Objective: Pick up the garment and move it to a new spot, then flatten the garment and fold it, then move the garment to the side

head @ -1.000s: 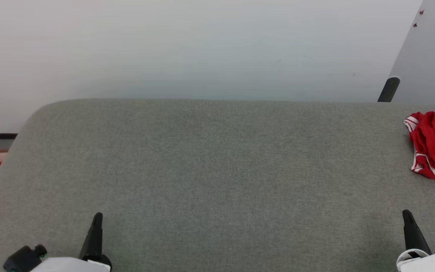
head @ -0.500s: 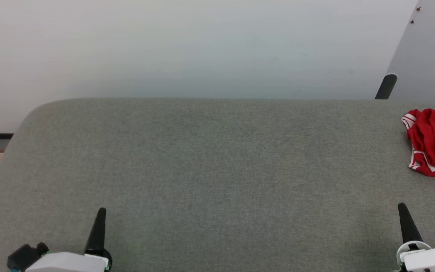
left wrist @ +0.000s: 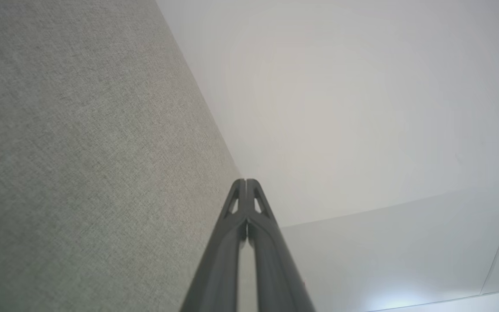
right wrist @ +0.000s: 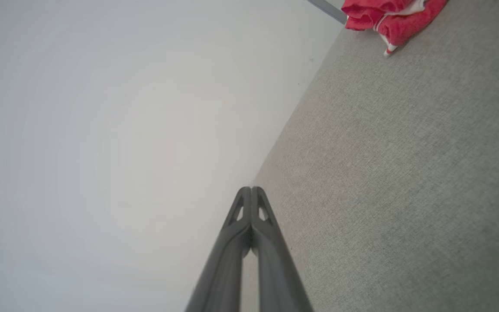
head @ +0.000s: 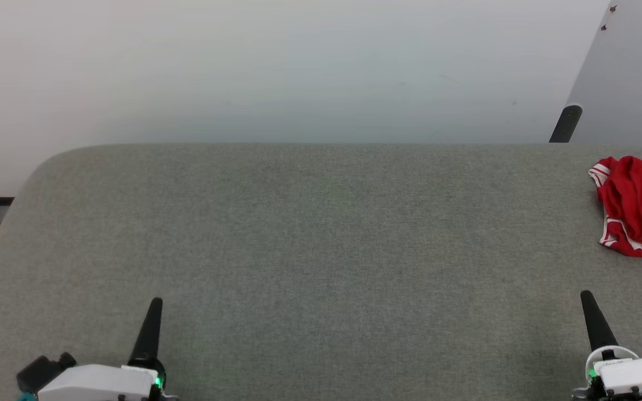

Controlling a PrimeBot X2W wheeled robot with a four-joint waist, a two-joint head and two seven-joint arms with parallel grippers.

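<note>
Head view: your left gripper (head: 151,326) at seven o'clock and right gripper (head: 593,320) at five o'clock both have fingers pressed together, empty, above the grey table (head: 321,239). The garment (head: 636,209) lies bunched at three o'clock, touching neither.

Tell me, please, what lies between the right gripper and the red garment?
Only bare grey surface: in the head view, nothing lies between the shut right gripper and the garment, and the right wrist view agrees.

The garment (head: 636,209) lies at the far right of the surface (head: 321,250).
</note>
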